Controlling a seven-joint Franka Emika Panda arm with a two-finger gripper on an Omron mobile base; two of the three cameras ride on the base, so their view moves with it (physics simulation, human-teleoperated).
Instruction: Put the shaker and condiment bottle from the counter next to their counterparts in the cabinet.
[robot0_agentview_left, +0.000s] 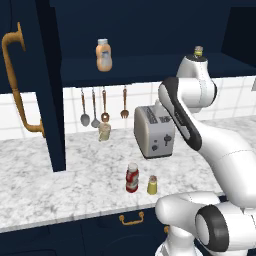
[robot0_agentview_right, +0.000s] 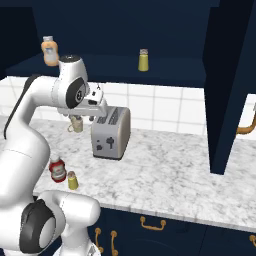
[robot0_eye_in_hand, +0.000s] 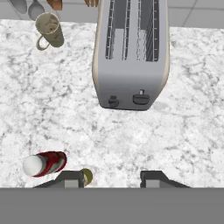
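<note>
The dark navy wall cabinet (robot0_agentview_left: 150, 70) spans the top of both base views, its open door (robot0_agentview_left: 30, 85) with a long curved brass handle (robot0_agentview_left: 17, 85) at the left of the left base view. On its shelf stand a peach-orange squeeze bottle with a pale cap (robot0_agentview_left: 103, 55), upper middle of that view, and a small yellow shaker with a tan-grey cap (robot0_agentview_right: 143, 60), top centre of the right base view, well apart from each other.

The white-and-grey marbled stone surface (robot0_agentview_left: 60, 180) crosses the middle of both base views. A silver two-slot toaster (robot0_agentview_left: 154, 131) stands near the tiled wall, with a beige mug (robot0_agentview_left: 104, 131) to its left under hanging utensils (robot0_agentview_left: 102, 107).

In the lower centre of the left base view, near the front edge, the small red bottle with a white cap (robot0_agentview_left: 132, 178) stands just beside the small yellow shaker on the surface (robot0_agentview_left: 152, 185), which is to its right.

The claw (robot0_eye_in_hand: 111, 178) hangs over the surface, its dark fingertips (robot0_eye_in_hand: 70, 178) at the bottom of the hand view, partly apart and holding nothing; the left tip overlaps the yellow shaker there.
</note>
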